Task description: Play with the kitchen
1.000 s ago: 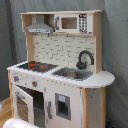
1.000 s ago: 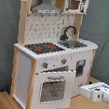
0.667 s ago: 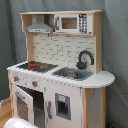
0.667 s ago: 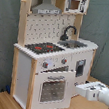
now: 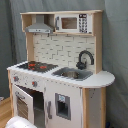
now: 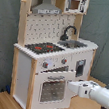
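A grey-green curtain [image 5: 115,45] hangs as a backdrop in both exterior views, falling in soft vertical folds [image 6: 3,37] (it fills the space from the top edge down to the tabletops). Below it lie light wooden tabletops, seen in the second exterior view along the bottom edge and to the second exterior view's right. In the first exterior view a strip of the same wood [image 5: 4,111] shows at the lower left corner.
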`<state>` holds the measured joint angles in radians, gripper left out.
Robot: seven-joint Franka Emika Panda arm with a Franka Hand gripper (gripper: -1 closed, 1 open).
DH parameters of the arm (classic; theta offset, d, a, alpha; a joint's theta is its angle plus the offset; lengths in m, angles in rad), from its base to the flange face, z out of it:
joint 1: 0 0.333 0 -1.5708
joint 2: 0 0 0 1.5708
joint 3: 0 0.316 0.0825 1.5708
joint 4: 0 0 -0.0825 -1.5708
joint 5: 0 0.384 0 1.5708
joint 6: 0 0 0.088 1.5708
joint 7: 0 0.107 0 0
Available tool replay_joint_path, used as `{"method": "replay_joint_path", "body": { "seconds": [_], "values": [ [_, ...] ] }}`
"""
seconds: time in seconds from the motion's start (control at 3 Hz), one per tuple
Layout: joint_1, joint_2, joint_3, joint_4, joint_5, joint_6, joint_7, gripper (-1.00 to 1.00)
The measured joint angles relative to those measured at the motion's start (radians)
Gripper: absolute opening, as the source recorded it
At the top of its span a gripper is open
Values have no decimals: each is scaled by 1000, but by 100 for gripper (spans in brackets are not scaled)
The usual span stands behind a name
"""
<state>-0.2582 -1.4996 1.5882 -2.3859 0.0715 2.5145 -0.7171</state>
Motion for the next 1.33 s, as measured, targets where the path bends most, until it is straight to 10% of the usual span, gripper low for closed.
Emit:
{"method": "replay_joint_path", "body": {
  "seconds": [1.33],
  "values": [
    [-64,58,-73,189,54,-273,157,100]
  ]
}}
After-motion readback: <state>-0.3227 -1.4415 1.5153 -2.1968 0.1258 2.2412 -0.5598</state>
